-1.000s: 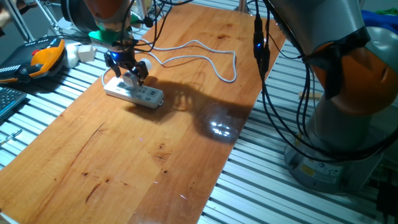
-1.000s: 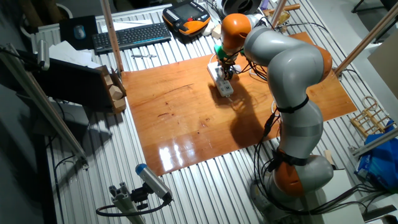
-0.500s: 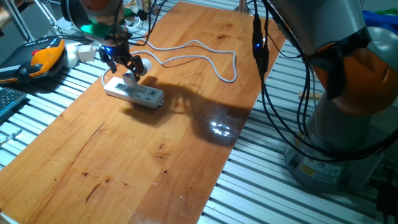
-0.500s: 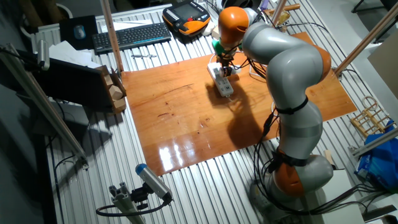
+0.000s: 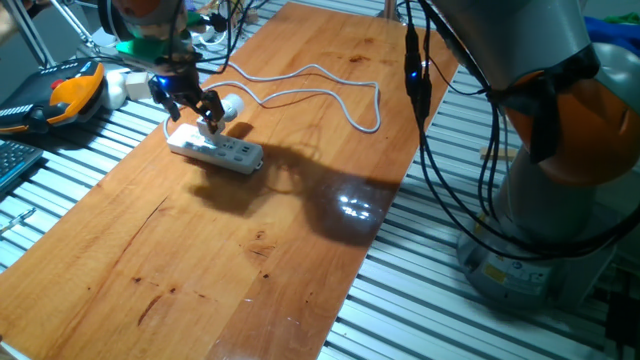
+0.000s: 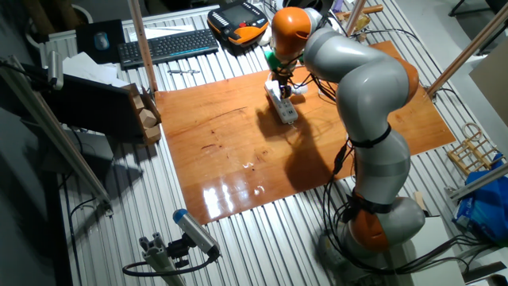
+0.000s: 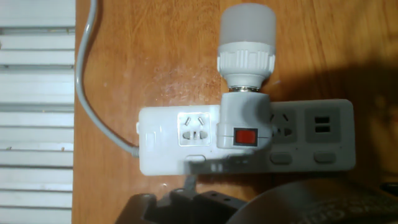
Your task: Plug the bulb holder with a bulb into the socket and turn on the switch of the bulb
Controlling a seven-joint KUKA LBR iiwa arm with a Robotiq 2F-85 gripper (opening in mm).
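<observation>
Bulb holder [image 7: 242, 127] seated in the socket [image 7: 161, 146], plugged over the second outlet from the strip's cable end. Bulb [image 7: 247, 37] screwed into the holder, lying level over the wooden table [image 7: 143, 56], past the strip's long edge. Switch [image 7: 245, 137] red, on the holder's square face; on or off cannot be told, bulb shows no clear glow. Cable [image 5: 330, 95] leaves the strip's short end and loops across the table beyond it. Gripper [image 5: 186, 98] above the strip, close by the holder, fingers spread apart and holding nothing. Orange pendant [image 5: 70, 90] lies off the table, beyond the strip's cable end.
</observation>
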